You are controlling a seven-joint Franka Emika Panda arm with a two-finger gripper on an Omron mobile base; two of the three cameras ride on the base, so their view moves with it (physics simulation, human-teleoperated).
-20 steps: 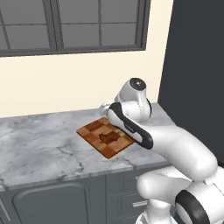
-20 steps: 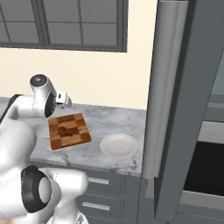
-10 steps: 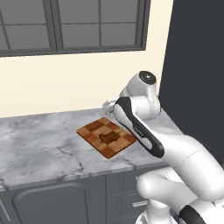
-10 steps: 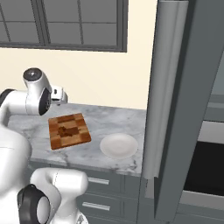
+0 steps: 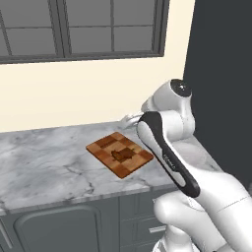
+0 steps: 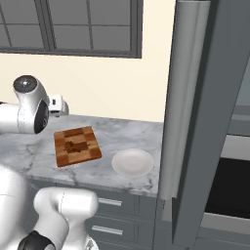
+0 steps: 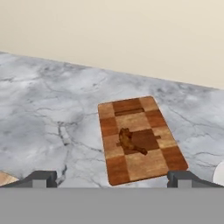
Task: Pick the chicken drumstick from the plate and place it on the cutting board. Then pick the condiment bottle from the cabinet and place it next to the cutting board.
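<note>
Gripper (image 7: 112,178) — fingers (image 7: 41,177) spread wide, nothing between them, raised above the counter (image 7: 48,113).

Drumstick (image 7: 130,141) — lies on the board's (image 7: 144,164) middle, below and ahead of the fingers, well apart from them. First step looks done.

Plate (image 6: 132,162) — bare, near the counter's front edge, just beside the board toward the cabinet (image 6: 195,112).

Bottle — next item; likely light, rigid, smooth-sided and apt to slip. Best gripped around the body, below the neck, kept upright.
</note>
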